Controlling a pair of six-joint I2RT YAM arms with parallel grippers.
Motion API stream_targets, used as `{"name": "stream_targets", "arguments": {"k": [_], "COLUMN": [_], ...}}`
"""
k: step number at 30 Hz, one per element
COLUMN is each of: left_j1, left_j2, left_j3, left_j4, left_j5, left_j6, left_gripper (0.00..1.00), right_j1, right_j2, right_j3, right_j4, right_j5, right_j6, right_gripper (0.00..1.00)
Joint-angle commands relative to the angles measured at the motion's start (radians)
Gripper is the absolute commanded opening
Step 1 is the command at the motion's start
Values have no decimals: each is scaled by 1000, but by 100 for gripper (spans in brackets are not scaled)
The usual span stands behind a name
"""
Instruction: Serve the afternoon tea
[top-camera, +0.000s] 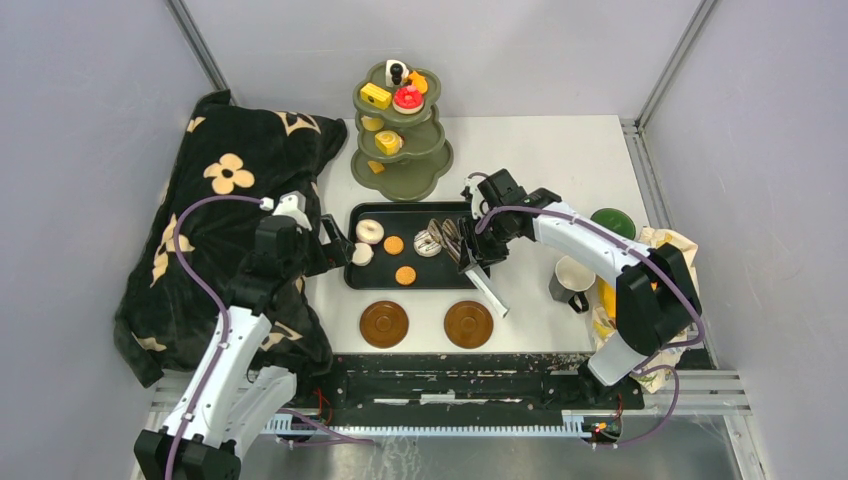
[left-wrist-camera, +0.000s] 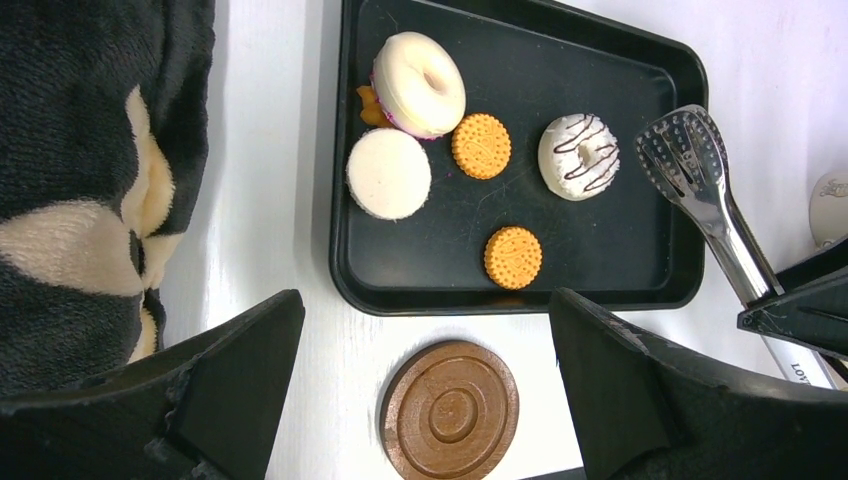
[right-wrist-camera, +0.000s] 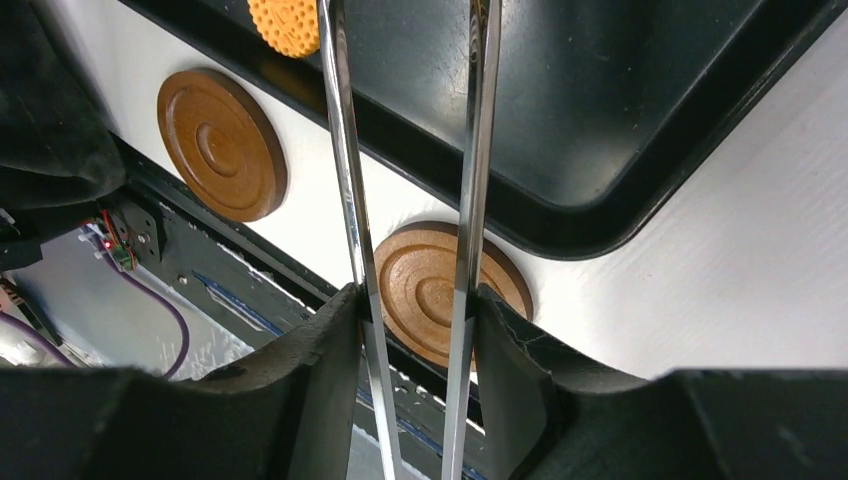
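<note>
White table (top-camera: 560, 150), walled on three sides. A black floral blanket (top-camera: 230, 200) lay heaped over its left part.

The olive-green three-tier stand (top-camera: 420, 178) stood at the back, centre. Top tier: a yellow cake (top-camera: 376, 95), a red-and-white cake (top-camera: 407, 99), and two smaller pieces behind them. Middle tier: a yellow pastry (top-camera: 388, 142). More small pieces sat lower down, too small to name.

The black tray (top-camera: 440, 272) lay in front of the stand, near mid-table.

The left gripper (left-wrist-camera: 425, 300) hung over the tray's near-left edge, fingers spread wide, gripping nothing. The right gripper (right-wrist-camera: 415, 300) was over the tray's right end, its fingers pressed against the outer sides of the metal tongs (left-wrist-camera: 700, 190). The tong arms ran apart between the pads, and the scalloped tips rested over the tray's right side.

Two mugs stood to the right of the tray: a green mug (top-camera: 612, 222) further back and a pale mug (top-camera: 572, 278) nearer, beside the right arm.

Two brown saucers sat on the table just in front of the tray, both bare: the left saucer (left-wrist-camera: 450, 410) and the right saucer (right-wrist-camera: 440, 290).

On the tray: a white donut (left-wrist-camera: 418, 83) at back left, leaning on a small orange piece; a white round cake (left-wrist-camera: 389, 173) just beside it; a chocolate-striped donut (left-wrist-camera: 578, 156) near the tong tips; and two orange cookies, the back cookie (left-wrist-camera: 481, 146) and the front cookie (left-wrist-camera: 513, 257).
</note>
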Motion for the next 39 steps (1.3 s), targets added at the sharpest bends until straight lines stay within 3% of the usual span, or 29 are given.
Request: {"name": "stream_targets", "arguments": {"k": [1, 8, 19, 39], "left_j1": [-4, -4, -5, -4], "left_j2": [-22, -31, 21, 65], "left_j3": [-1, -3, 39, 42], "left_j4": [43, 39, 46, 45], "left_j5": [18, 12, 11, 15], "left_j6": [-18, -17, -8, -5], "left_gripper": [99, 99, 99, 99], "right_j1": [1, -17, -27, -26], "right_j2": [-39, -58, -89, -13], "right_j3": [-8, -43, -112, -95], "right_j4": [77, 84, 175, 208], "right_j5": [-29, -103, -23, -78], "right_j6": [44, 100, 271, 279], "right_gripper": [48, 48, 50, 53]}}
